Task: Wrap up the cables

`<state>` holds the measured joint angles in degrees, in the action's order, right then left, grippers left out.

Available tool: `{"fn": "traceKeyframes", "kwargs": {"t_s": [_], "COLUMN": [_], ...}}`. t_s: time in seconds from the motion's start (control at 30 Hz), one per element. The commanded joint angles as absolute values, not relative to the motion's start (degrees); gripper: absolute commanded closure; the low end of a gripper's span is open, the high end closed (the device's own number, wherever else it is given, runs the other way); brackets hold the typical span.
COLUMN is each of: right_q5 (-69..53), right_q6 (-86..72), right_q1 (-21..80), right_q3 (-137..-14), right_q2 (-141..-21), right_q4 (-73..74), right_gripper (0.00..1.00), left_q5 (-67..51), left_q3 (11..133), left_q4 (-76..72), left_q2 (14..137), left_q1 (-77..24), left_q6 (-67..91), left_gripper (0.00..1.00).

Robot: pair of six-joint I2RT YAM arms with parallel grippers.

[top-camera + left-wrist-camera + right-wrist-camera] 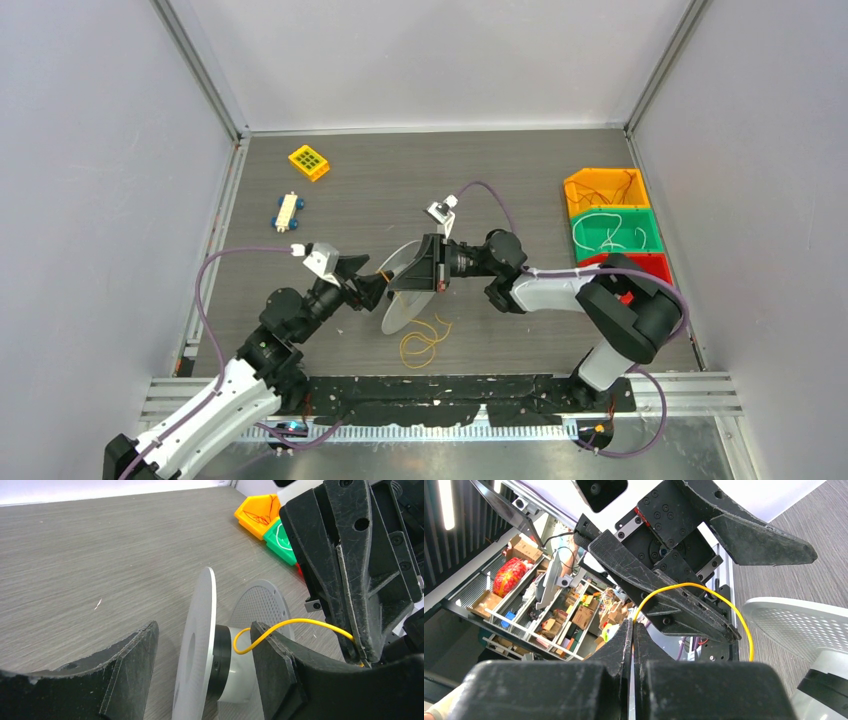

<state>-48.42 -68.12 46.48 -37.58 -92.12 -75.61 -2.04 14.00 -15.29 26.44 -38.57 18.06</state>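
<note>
Near the middle of the surface [500,170] is a white reel [400,300], up on its edge and tilted a little. The left tool [205,630] is wide open. One flat round side of the reel sits between its two fingers. I cannot tell if the fingers touch the reel, and they do not squeeze anything.

The right tool [633,625] is closed tight. It pinches the thin yellow cable [694,585] at its very tips. From that pinch the cable goes up in a bow, passes by one finger of the left tool, and comes down to the middle part of the reel, between the two round sides. The far round side is full of small holes. More of the yellow cable lies in loose curls on the surface, just in front of the reel.

Off to the right sit an orange bin [600,172], a green bin [650,212] and a red bin [655,265] in a row. Thin wires lie in the orange and green ones. Far to the left lie a yellow block [309,162] and a small white piece with blue wheels [289,211].
</note>
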Motion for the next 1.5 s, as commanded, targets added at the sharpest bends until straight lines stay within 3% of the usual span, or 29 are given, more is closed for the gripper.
{"fn": "traceKeyframes", "kwargs": {"t_s": [0.0, 0.5, 1.07, 1.47], "right_q5": [-47.55, -47.24, -45.58, -45.06], "right_q6": [-68.79, -69.46, -70.34, -70.71], "right_q1": [46.35, 46.27, 46.07, 45.99], "right_q3": [-37.24, -36.53, -34.98, -34.72], "right_q2": [-93.24, -95.6, -96.69, -97.09], "right_q4": [-81.06, -83.81, -85.92, -86.3], "right_gripper": [0.95, 0.95, 0.94, 0.94], "left_q5": [-1.07, 1.15, 0.61, 1.77], "left_q3": [13.64, 11.78, 9.58, 9.1], "left_q4": [-20.24, -22.62, -25.62, -26.24], "left_q2": [27.61, 30.3, 28.42, 28.21], "left_q1": [-38.5, -38.51, -38.5, -38.54], "left_q6": [18.19, 16.59, 17.06, 17.14], "left_gripper": [0.32, 0.42, 0.33, 0.31]}}
